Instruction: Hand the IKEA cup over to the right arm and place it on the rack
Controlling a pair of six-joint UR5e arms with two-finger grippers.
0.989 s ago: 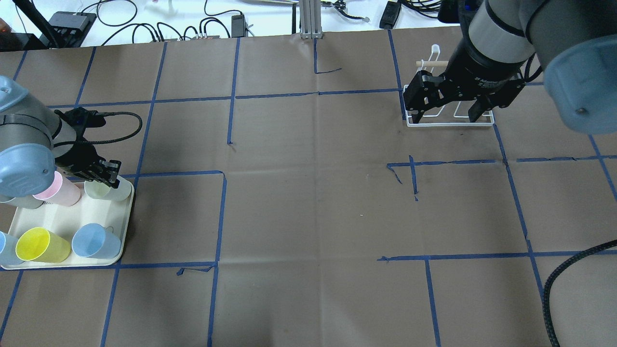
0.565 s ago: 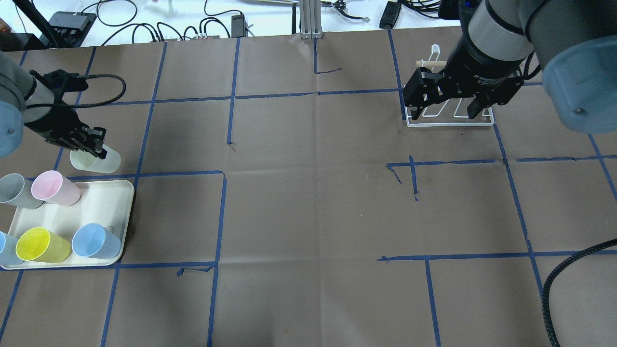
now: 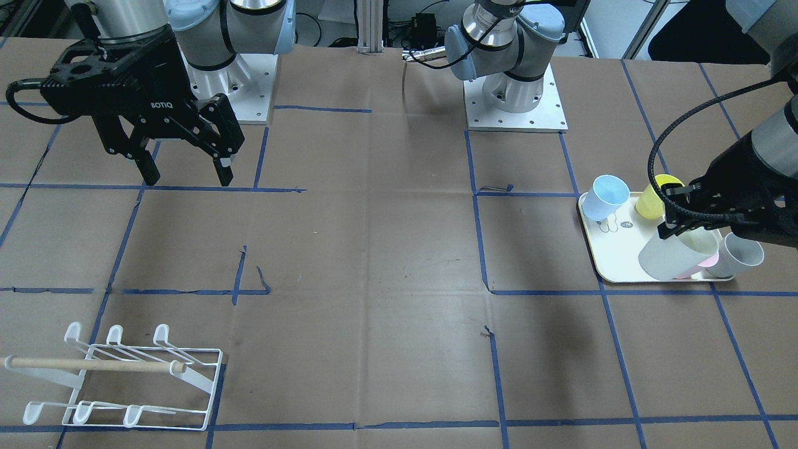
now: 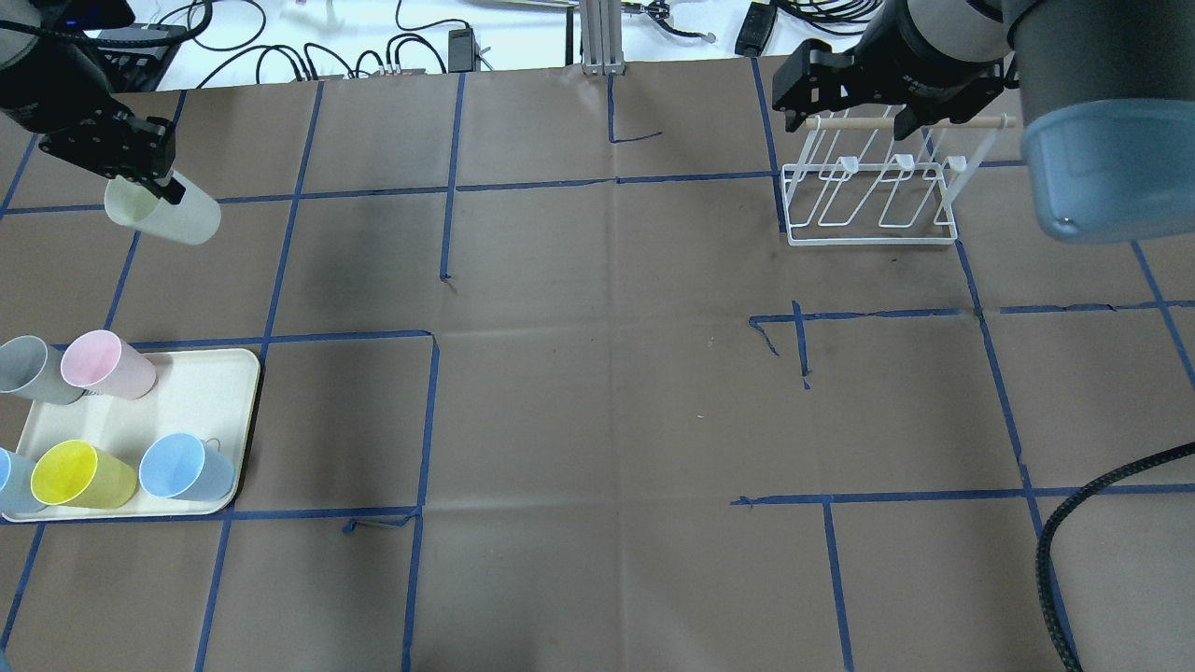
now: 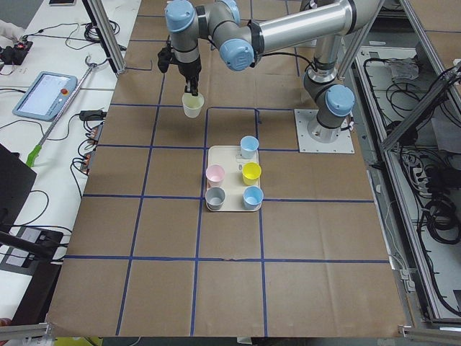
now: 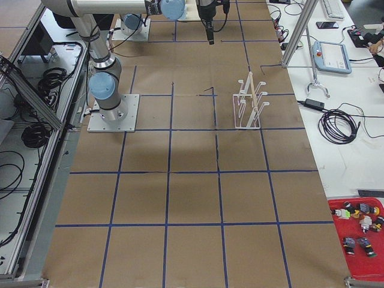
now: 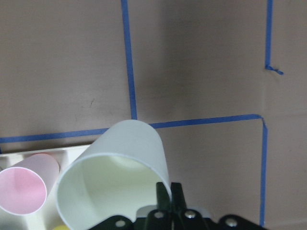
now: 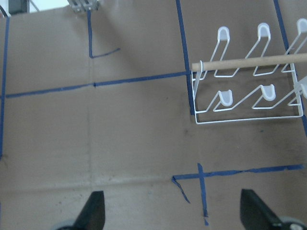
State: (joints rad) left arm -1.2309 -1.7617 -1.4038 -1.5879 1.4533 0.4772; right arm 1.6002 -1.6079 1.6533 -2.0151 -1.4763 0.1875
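Note:
My left gripper (image 4: 140, 173) is shut on the rim of a pale green IKEA cup (image 4: 164, 217) and holds it in the air, tilted, beyond the tray. The cup also shows in the front view (image 3: 676, 255) and fills the left wrist view (image 7: 115, 172), one finger inside the rim and one outside. My right gripper (image 4: 848, 126) is open and empty, high above the white wire rack (image 4: 872, 243) with its wooden dowel. The right wrist view looks down on the rack (image 8: 249, 61) from between the spread fingers.
A cream tray (image 4: 201, 392) at the near left holds several cups: grey (image 4: 33, 371), pink (image 4: 107, 364), yellow (image 4: 79, 474) and blue (image 4: 182, 467). Blue tape lines cross the brown table. Cables lie past the far edge.
My left gripper has lifted the pale green cup off the tray and carried it up and toward the far side. My right gripper has moved toward the far side, still open.

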